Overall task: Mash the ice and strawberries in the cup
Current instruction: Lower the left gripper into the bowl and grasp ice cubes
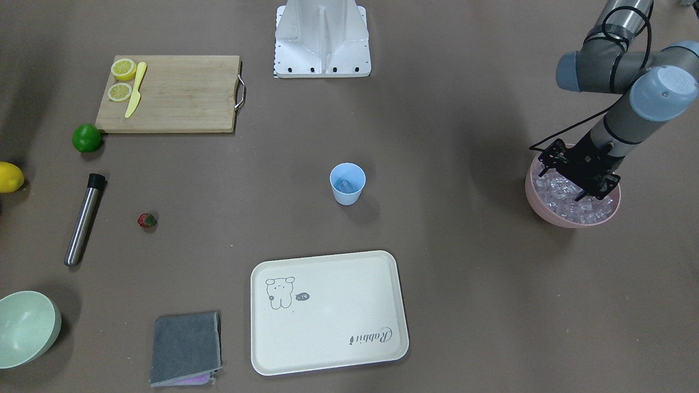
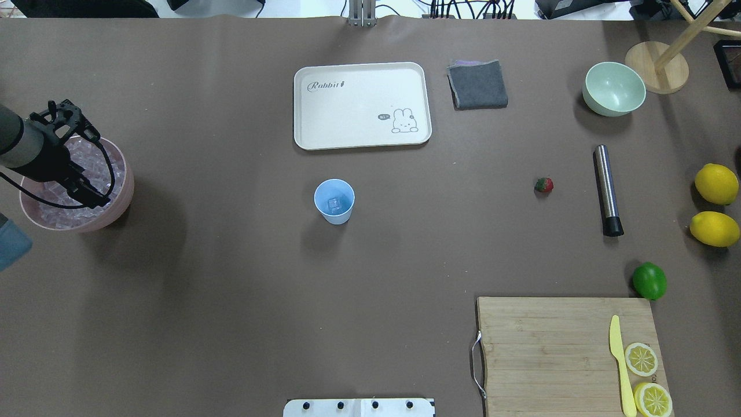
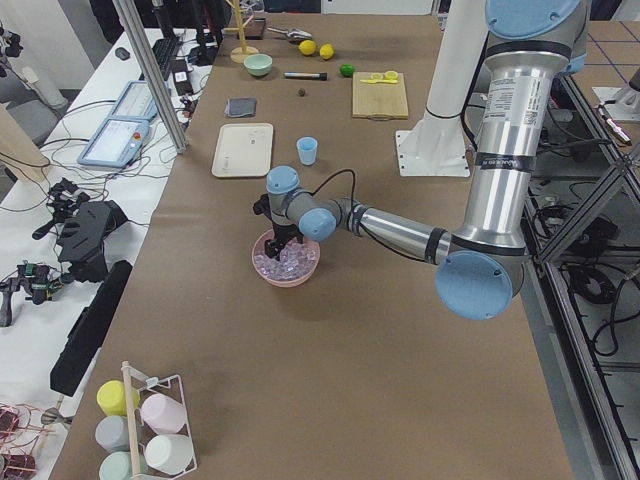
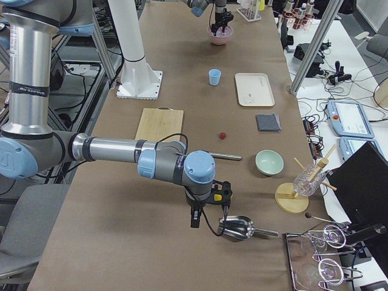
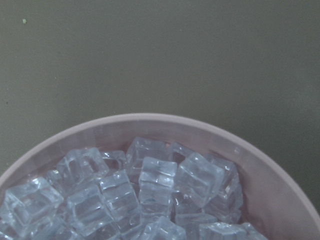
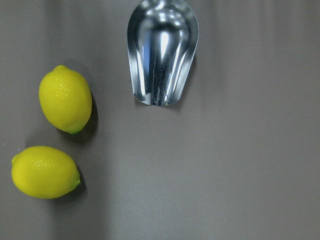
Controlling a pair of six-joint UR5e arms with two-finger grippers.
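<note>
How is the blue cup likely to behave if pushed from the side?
Likely light: the cup looks like thin plastic with just one ice cube inside. It tapers to a narrow base, so a push near the rim may tip it; a low push would probably slide it.

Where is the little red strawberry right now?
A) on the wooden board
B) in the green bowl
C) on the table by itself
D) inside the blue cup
C: the strawberry lies on the bare table, apart from the cup.
</note>
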